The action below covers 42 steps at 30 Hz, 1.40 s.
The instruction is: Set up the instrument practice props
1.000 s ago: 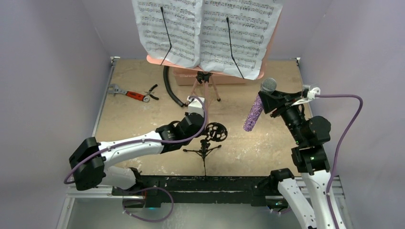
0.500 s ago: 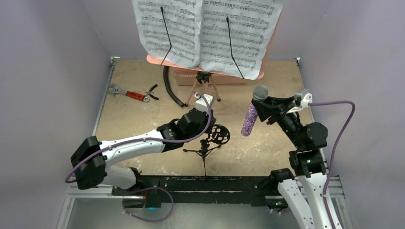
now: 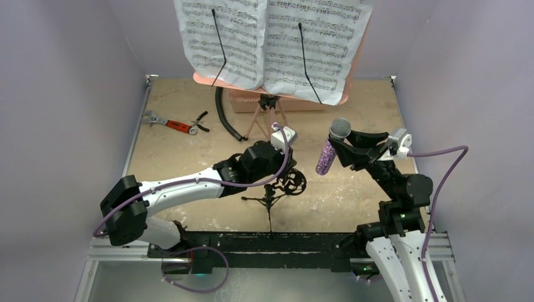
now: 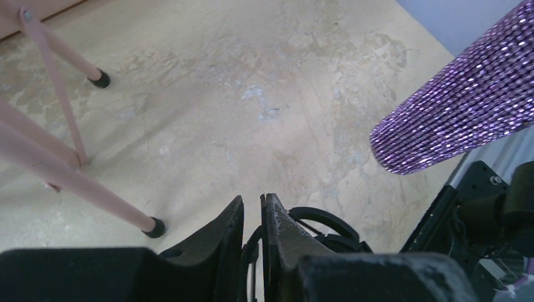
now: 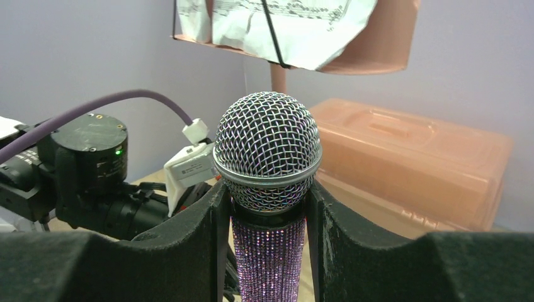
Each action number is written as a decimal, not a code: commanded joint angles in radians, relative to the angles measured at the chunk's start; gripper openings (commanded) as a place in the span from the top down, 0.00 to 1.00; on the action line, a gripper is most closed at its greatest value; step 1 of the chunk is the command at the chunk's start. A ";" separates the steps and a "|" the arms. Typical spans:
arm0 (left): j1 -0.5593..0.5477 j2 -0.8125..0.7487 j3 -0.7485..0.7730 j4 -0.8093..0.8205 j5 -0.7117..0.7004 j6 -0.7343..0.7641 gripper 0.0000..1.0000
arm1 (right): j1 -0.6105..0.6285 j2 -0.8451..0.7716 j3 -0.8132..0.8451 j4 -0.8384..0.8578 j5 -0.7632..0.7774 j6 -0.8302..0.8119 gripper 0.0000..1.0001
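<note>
The pink music stand (image 3: 269,114) stands at the back on tripod legs and carries white sheet-music pages (image 3: 271,44); its legs show in the left wrist view (image 4: 60,94). The small black tripod mic stand (image 3: 270,200) stands at front centre. My left gripper (image 3: 283,178) is shut on its round black clip (image 3: 295,183), seen between the jaws in the left wrist view (image 4: 252,204). My right gripper (image 3: 343,148) is shut on the purple glittery microphone (image 3: 327,157) just under its grey head (image 5: 267,141). It holds it upright in the air, right of the clip.
A pink translucent box (image 3: 249,100) lies behind the stand's legs and also shows in the right wrist view (image 5: 415,157). A red-handled wrench (image 3: 165,121) and pliers (image 3: 200,121) lie at the left. A black hose (image 3: 225,116) curves beside them. Walls close three sides.
My right gripper has carried the microphone left, toward the mic stand. My left arm has shifted right, and the clip with it.
</note>
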 commanded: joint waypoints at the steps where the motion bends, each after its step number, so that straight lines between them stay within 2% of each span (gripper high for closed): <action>1: 0.002 0.007 0.063 0.087 0.075 0.052 0.82 | 0.003 -0.008 -0.016 0.208 -0.051 0.036 1.00; 5: 0.004 -0.017 0.091 0.074 -0.015 0.119 0.71 | 0.004 -0.003 -0.013 0.258 -0.055 0.051 1.00; 7: 0.004 -0.036 0.101 0.081 -0.016 0.175 0.61 | 0.004 0.004 -0.007 0.267 -0.061 0.051 1.00; 10: 0.004 -0.075 0.098 0.109 0.054 0.266 0.47 | 0.004 0.015 0.002 0.286 -0.076 0.055 1.00; 16: 0.003 -0.164 0.048 0.215 0.286 0.398 0.17 | 0.004 0.048 0.037 0.317 -0.093 0.058 1.00; 20: 0.004 -0.172 0.059 0.286 0.375 0.420 0.08 | 0.003 0.076 0.061 0.347 -0.123 0.062 1.00; 25: 0.003 -0.085 0.168 0.310 0.457 0.396 0.09 | 0.003 0.098 0.076 0.391 -0.144 0.088 1.00; 29: -0.002 -0.012 0.216 0.382 0.423 0.325 0.11 | 0.003 0.113 0.094 0.400 -0.153 0.098 1.00; 33: -0.018 0.035 0.234 0.453 0.419 0.323 0.15 | 0.004 0.122 0.106 0.418 -0.160 0.109 1.00; 36: -0.025 0.062 0.263 0.468 0.434 0.320 0.23 | 0.003 0.128 0.108 0.417 -0.161 0.112 1.00; 39: -0.027 0.069 0.269 0.495 0.434 0.288 0.40 | 0.003 0.130 0.104 0.412 -0.166 0.109 1.00; 42: -0.026 0.066 0.269 0.511 0.418 0.245 0.46 | 0.003 0.128 0.101 0.402 -0.156 0.108 1.00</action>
